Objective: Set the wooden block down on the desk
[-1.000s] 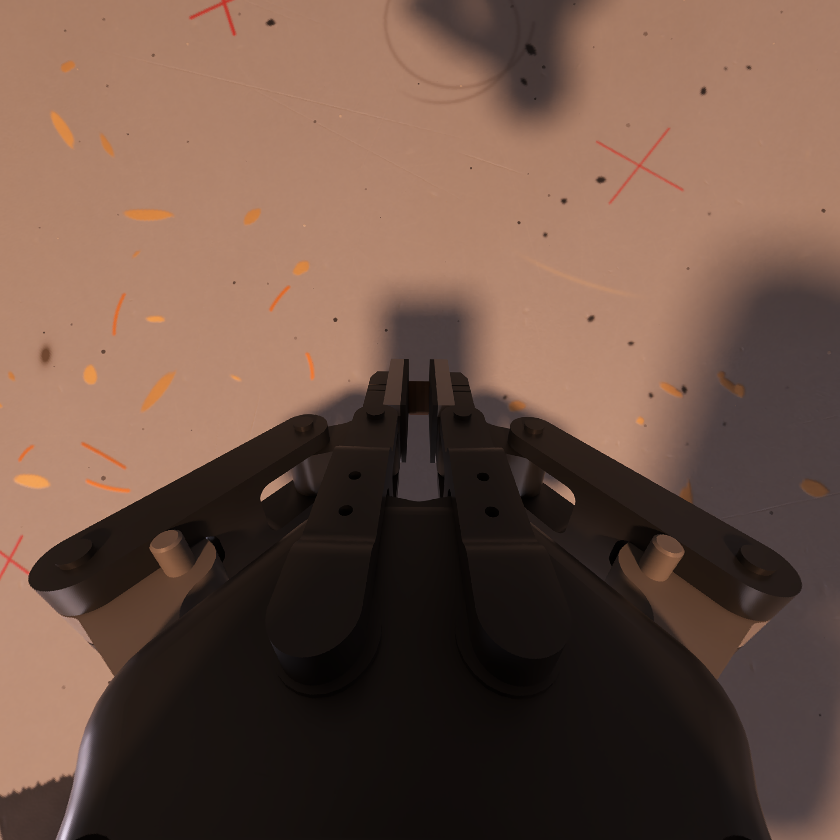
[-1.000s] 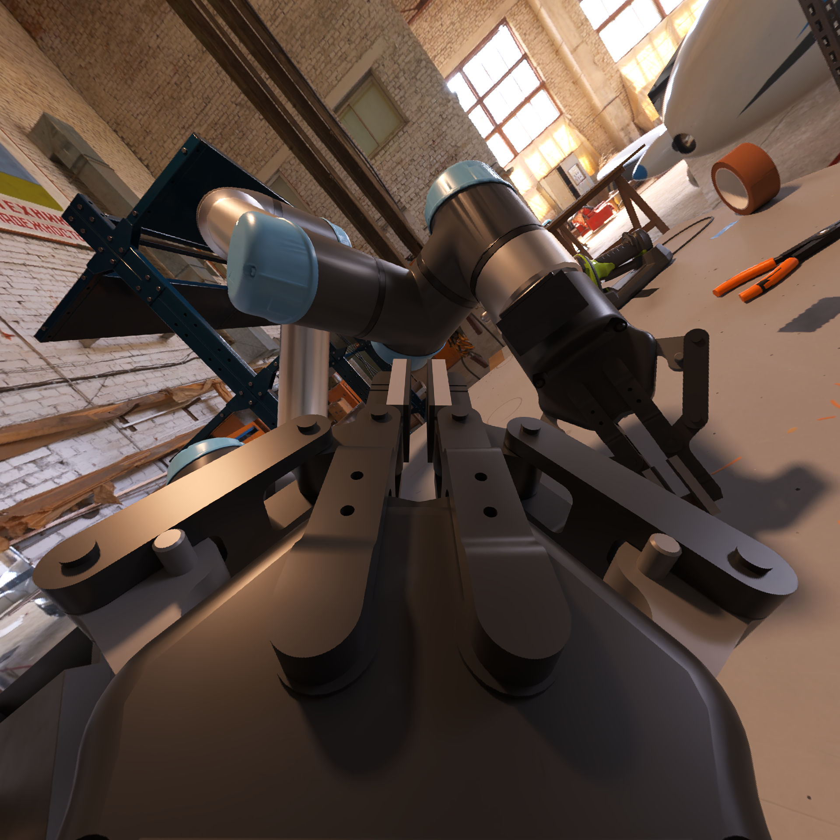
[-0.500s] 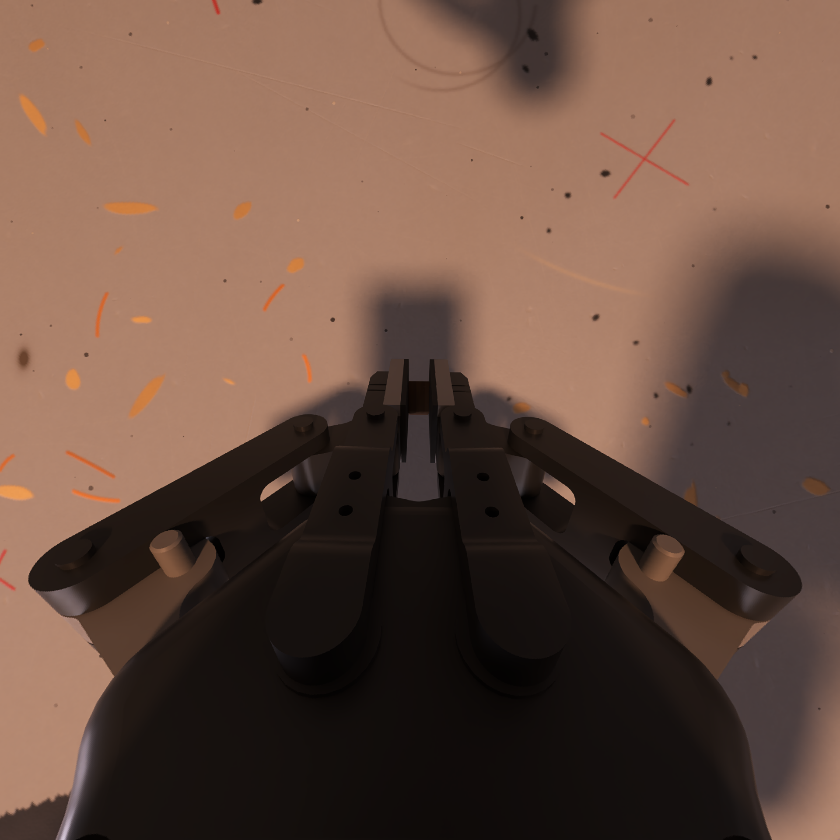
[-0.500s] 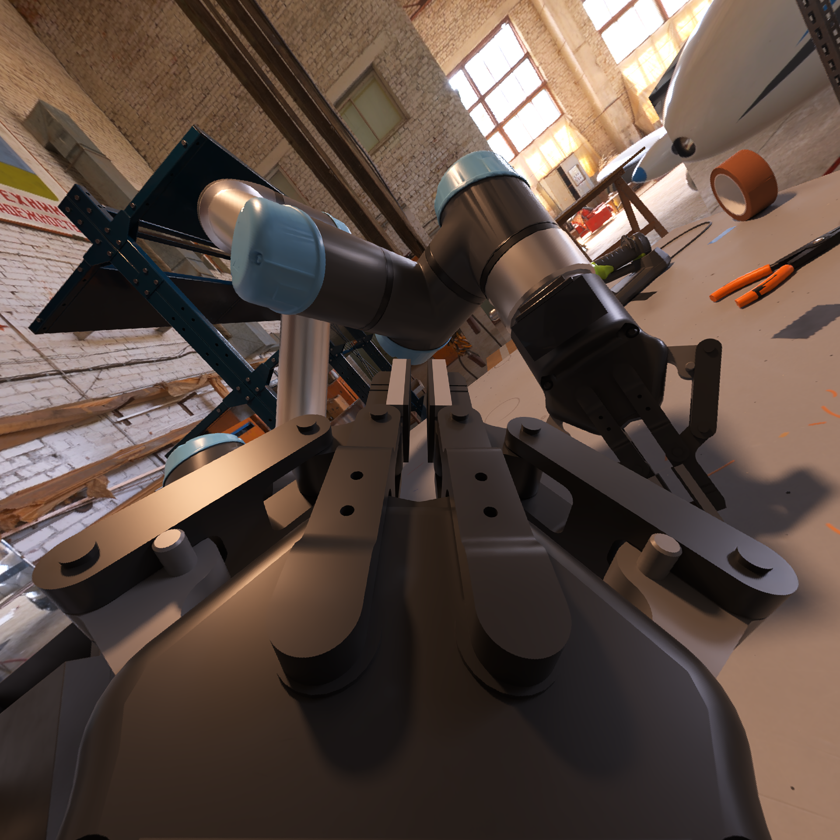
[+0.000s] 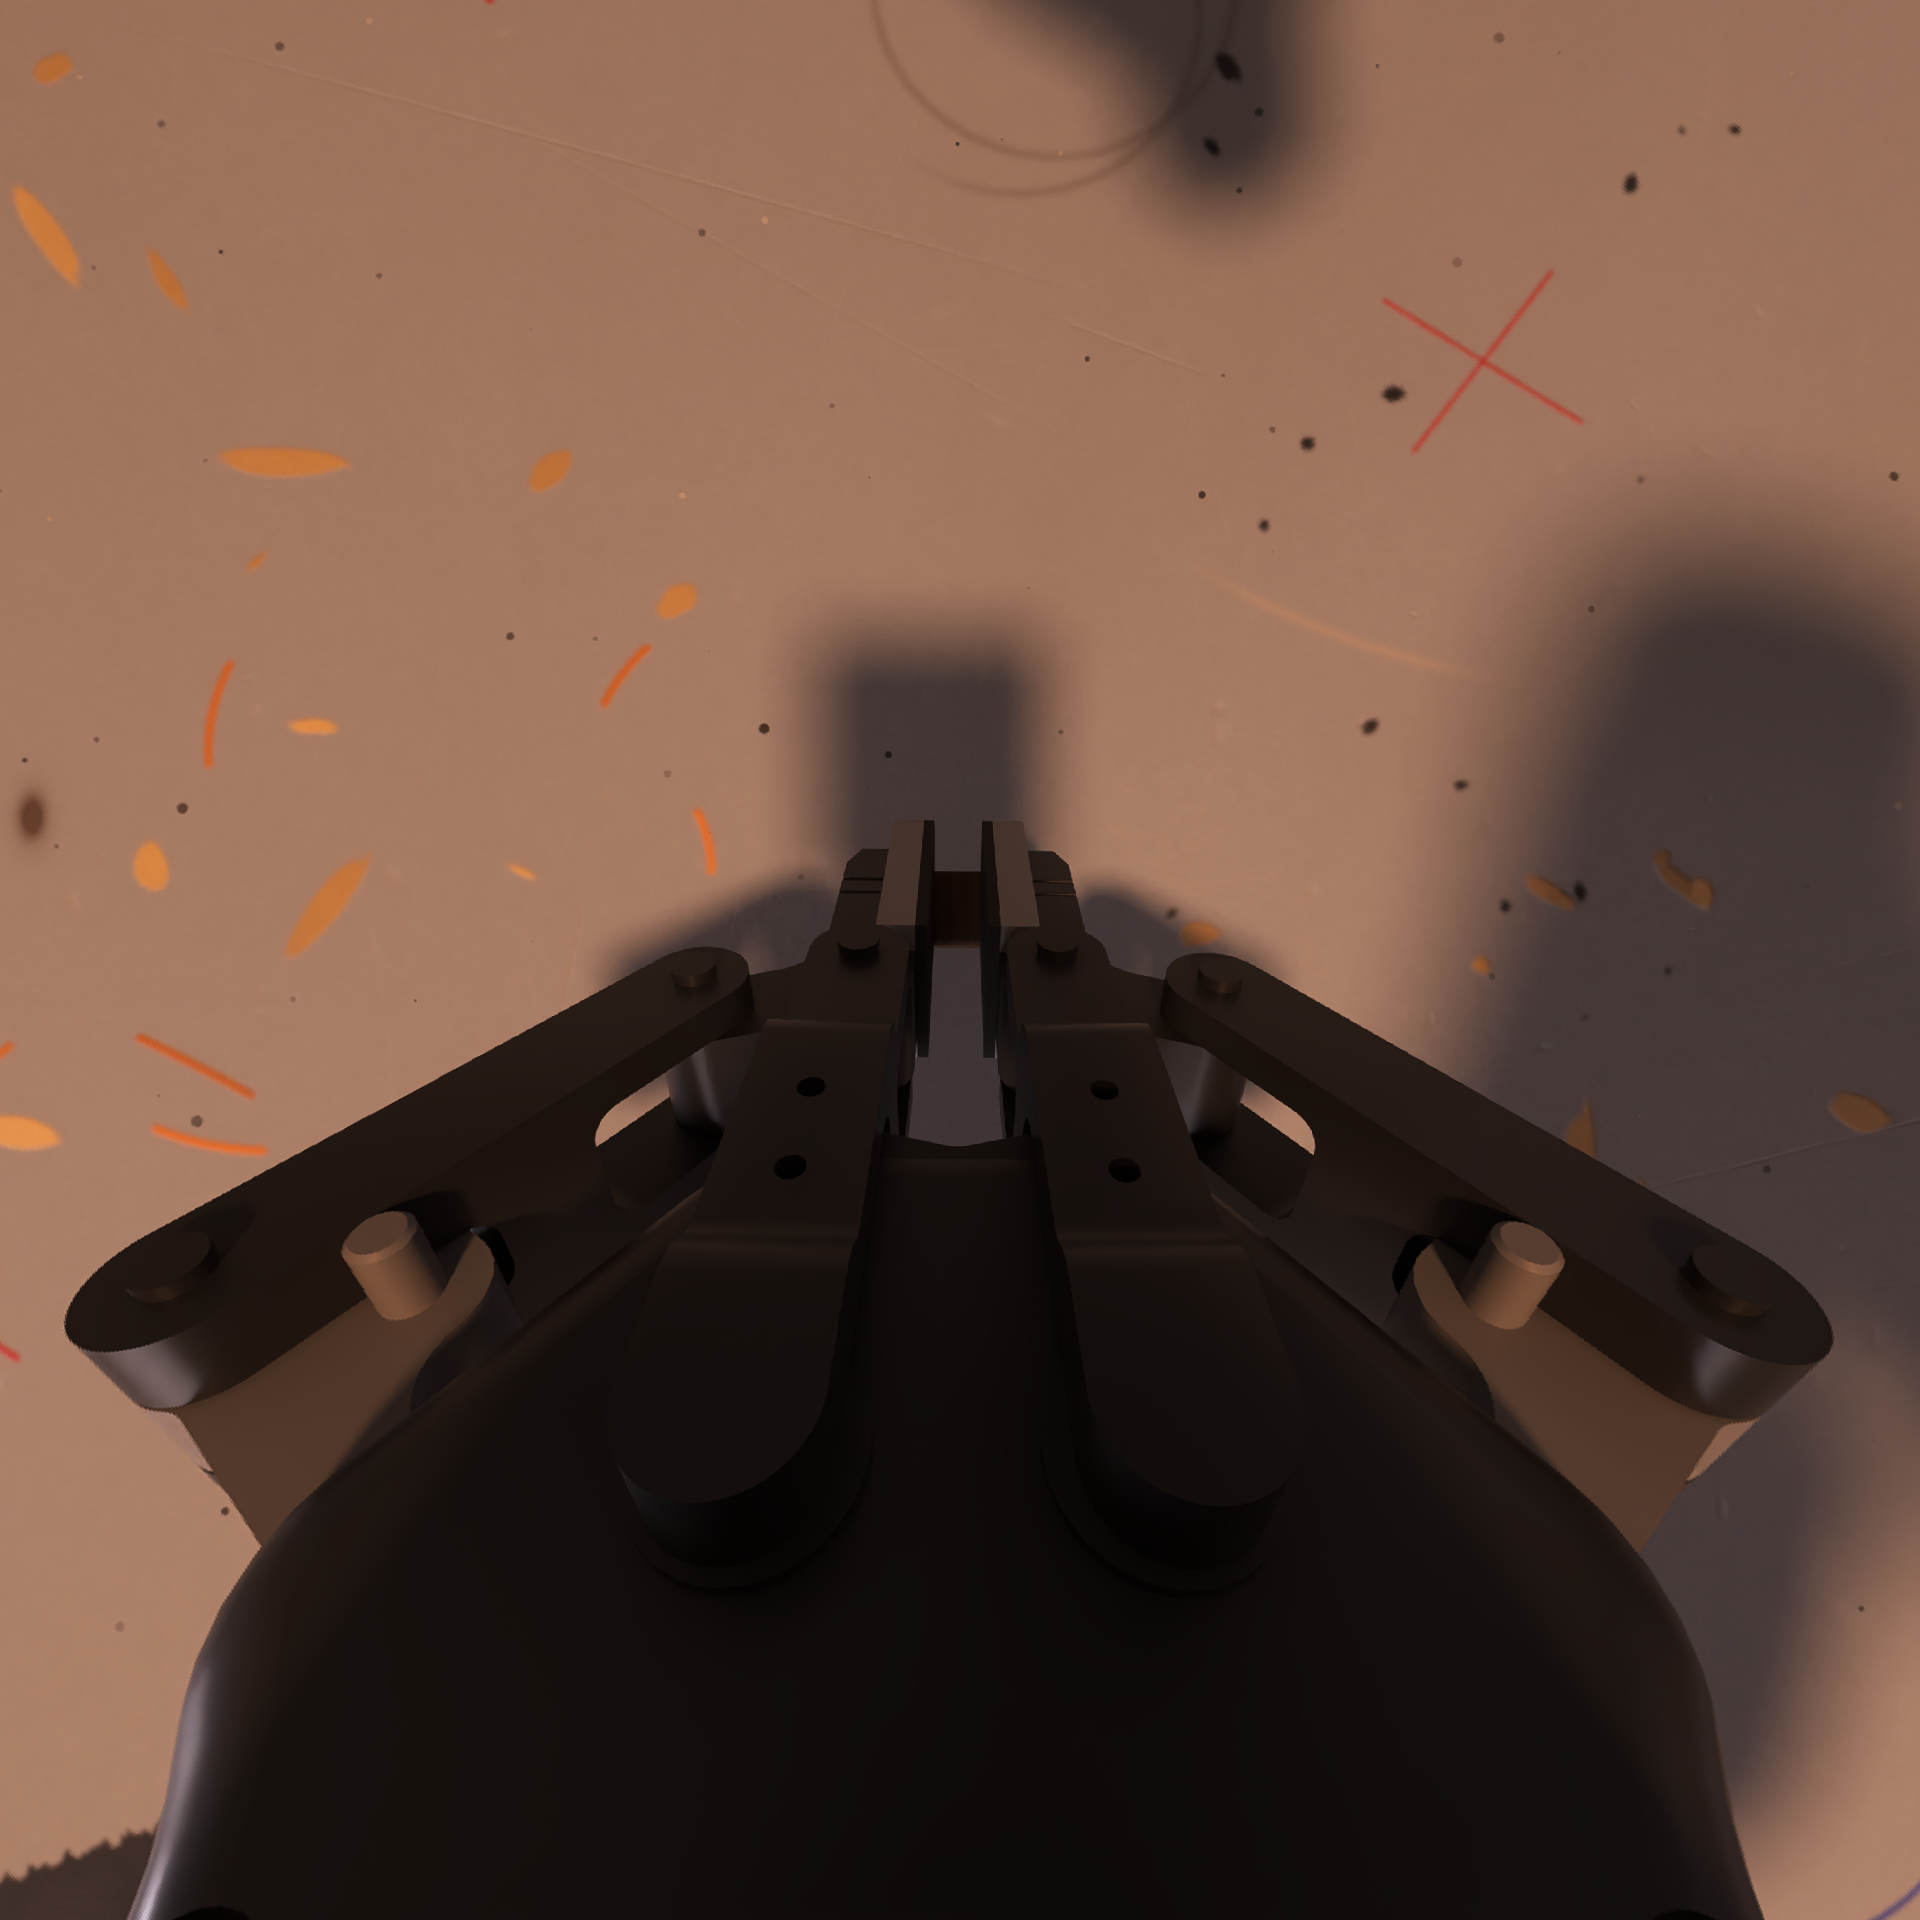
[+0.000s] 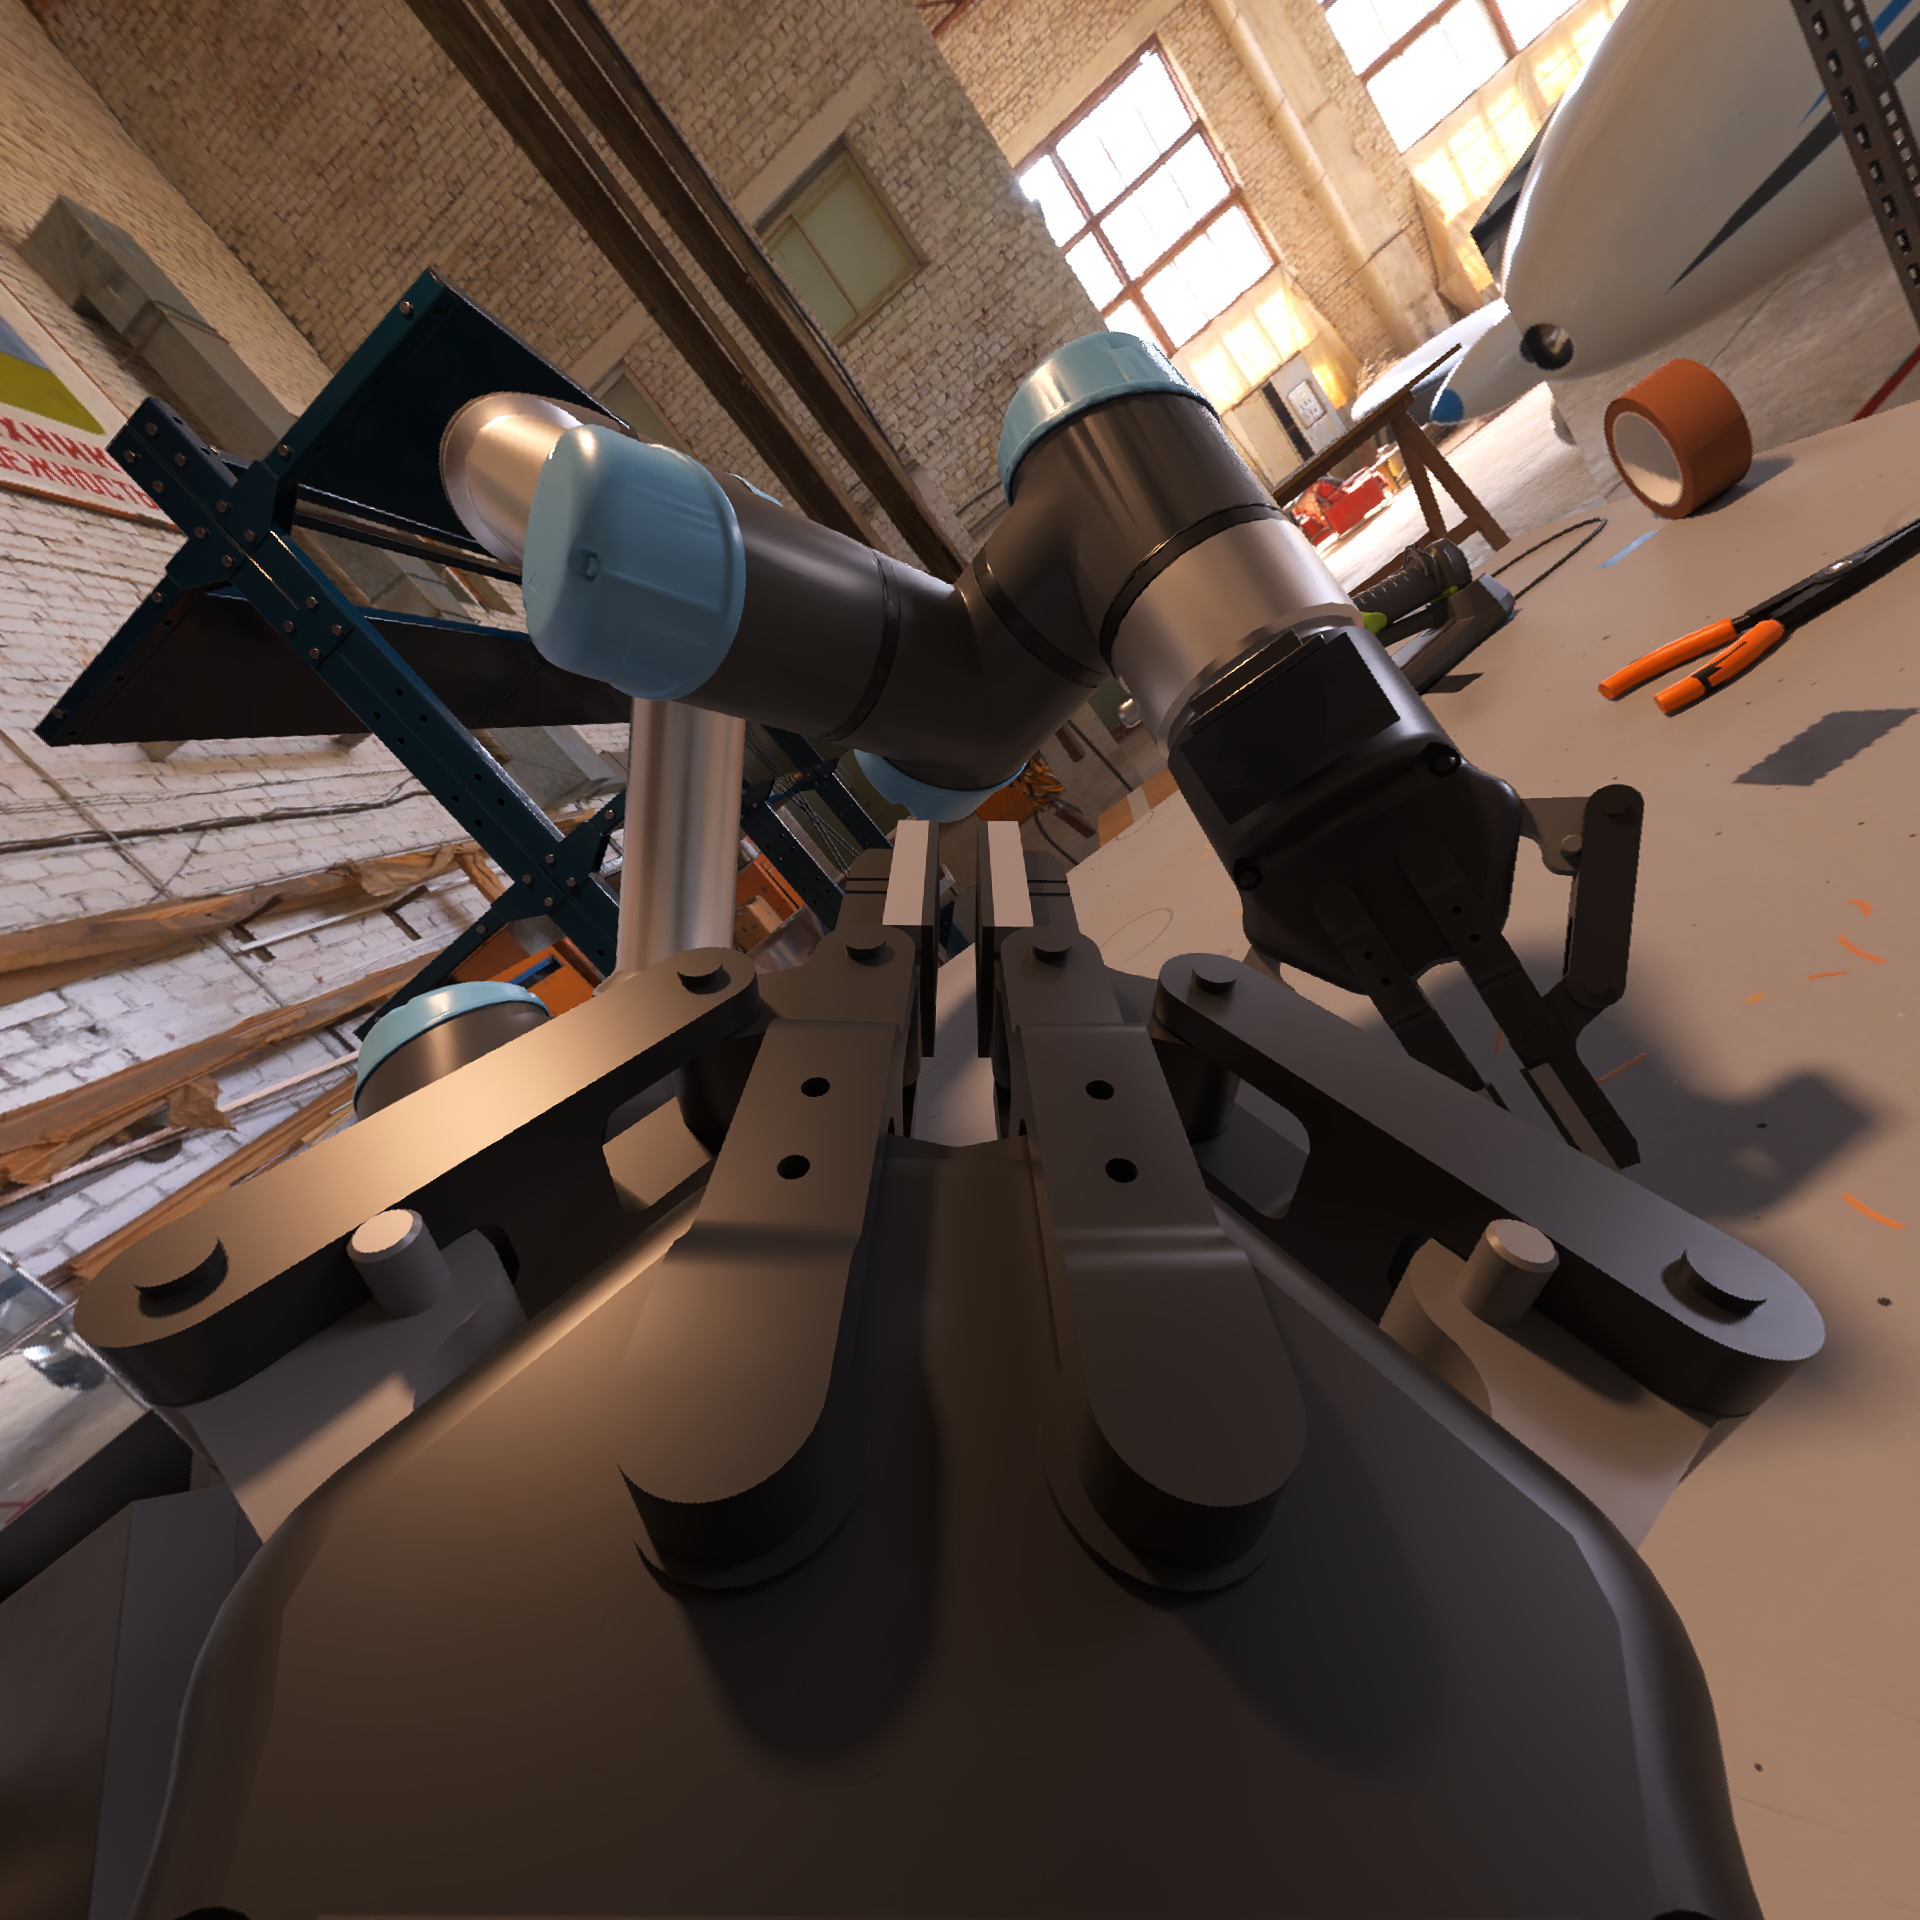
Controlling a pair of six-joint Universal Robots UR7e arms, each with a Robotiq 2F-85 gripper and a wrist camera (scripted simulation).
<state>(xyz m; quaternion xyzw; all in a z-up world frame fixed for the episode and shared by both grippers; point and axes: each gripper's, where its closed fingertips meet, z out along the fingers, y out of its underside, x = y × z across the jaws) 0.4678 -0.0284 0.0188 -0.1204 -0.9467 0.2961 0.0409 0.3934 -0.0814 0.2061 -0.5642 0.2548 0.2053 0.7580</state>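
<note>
Wooden block (image 5: 957,907) is clamped between the fingertips of the left gripper (image 5: 957,883), which is pointed down at the desk (image 5: 935,416); only a small brown face of it is seen in the narrow gap, above its own shadow on the speckled surface. A red cross mark (image 5: 1483,360) is drawn on the desk well to the right. The right gripper (image 6: 957,883) is held nearly closed with nothing between its pads. Beyond it, orange-handled pliers (image 6: 1704,655) and a tape roll (image 6: 1678,436) are lying on the desk.
</note>
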